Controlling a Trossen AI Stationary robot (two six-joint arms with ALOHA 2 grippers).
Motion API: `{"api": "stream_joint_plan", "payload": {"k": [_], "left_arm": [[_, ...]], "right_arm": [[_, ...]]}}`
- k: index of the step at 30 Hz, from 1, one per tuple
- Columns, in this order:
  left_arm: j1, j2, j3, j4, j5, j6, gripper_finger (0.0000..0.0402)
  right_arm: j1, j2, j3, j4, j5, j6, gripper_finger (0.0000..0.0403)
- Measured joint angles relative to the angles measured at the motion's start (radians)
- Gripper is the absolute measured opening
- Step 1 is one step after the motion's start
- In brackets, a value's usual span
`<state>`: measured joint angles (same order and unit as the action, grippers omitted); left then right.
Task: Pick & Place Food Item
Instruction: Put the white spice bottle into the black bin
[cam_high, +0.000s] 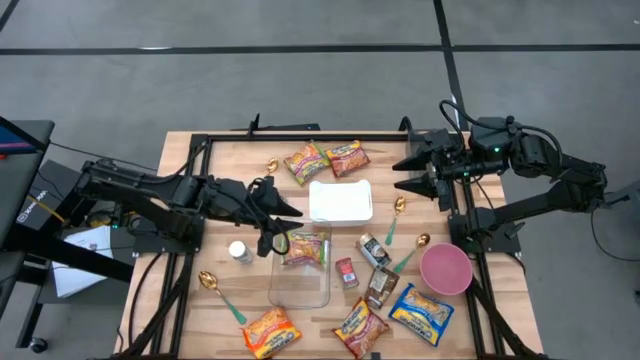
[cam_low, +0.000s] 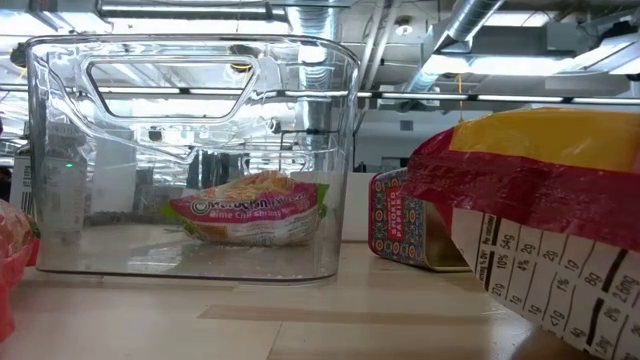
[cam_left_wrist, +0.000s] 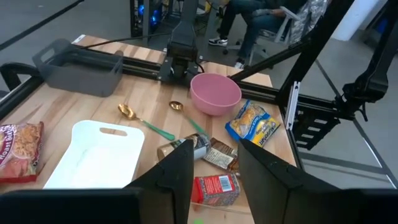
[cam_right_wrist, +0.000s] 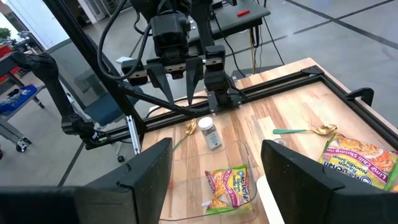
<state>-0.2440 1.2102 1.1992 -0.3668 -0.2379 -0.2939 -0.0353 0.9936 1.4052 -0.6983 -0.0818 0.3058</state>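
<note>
A clear plastic container (cam_high: 300, 265) stands on the wooden table, and a noodle packet (cam_high: 303, 247) lies flat on its floor near the far end. The low view shows that packet (cam_low: 250, 210) through the container's wall (cam_low: 190, 150). My left gripper (cam_high: 285, 228) hovers open above the container's far left corner, nothing between its fingers (cam_left_wrist: 214, 146). The right wrist view shows it (cam_right_wrist: 180, 78) from the front with its fingers apart. My right gripper (cam_high: 398, 175) waits open at the table's far right, high over the surface, its fingers (cam_right_wrist: 216, 149) bare.
A white bin (cam_high: 340, 200) lies just beyond the container. A pink bowl (cam_high: 445, 268), two spoons (cam_high: 398, 215) and small boxes (cam_high: 347, 272) sit to the right. More packets lie at the far edge (cam_high: 325, 160) and near edge (cam_high: 270, 332). A small bottle (cam_high: 240, 252) stands left of the container.
</note>
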Motion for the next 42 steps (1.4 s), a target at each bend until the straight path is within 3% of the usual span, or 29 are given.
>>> {"api": "stream_joint_plan", "payload": {"k": [8, 16, 24, 28, 32, 37, 42], "left_arm": [[0.000, 0.000, 0.000, 0.000, 0.001, -0.015, 0.0121], [-0.014, 0.000, 0.000, -0.035, 0.075, -0.112, 0.0118], [-0.076, 0.000, 0.000, -0.258, 0.122, -0.242, 0.0123], [-0.111, 0.000, 0.000, -0.370, 0.110, -0.267, 0.0158], [-0.110, 0.000, 0.000, -0.415, 0.073, -0.269, 0.0218], [-0.093, 0.000, 0.000, -0.454, 0.033, -0.181, 0.0286], [-0.073, 0.000, 0.000, -0.620, 0.031, -0.185, 0.0312]], "right_arm": [[0.000, 0.000, 0.000, 0.000, 0.000, 0.000, 0.0240], [0.000, 0.000, 0.000, 0.000, 0.000, -0.001, 0.0240], [0.000, 0.000, 0.000, 0.000, 0.000, -0.002, 0.0240], [0.000, 0.000, 0.000, 0.000, 0.000, -0.002, 0.0240], [0.000, 0.000, 0.000, 0.000, 0.000, -0.002, 0.0240], [0.000, 0.000, 0.000, 0.000, 0.000, -0.002, 0.0240], [0.000, 0.000, 0.000, 0.000, 0.000, -0.001, 0.0240]]}}
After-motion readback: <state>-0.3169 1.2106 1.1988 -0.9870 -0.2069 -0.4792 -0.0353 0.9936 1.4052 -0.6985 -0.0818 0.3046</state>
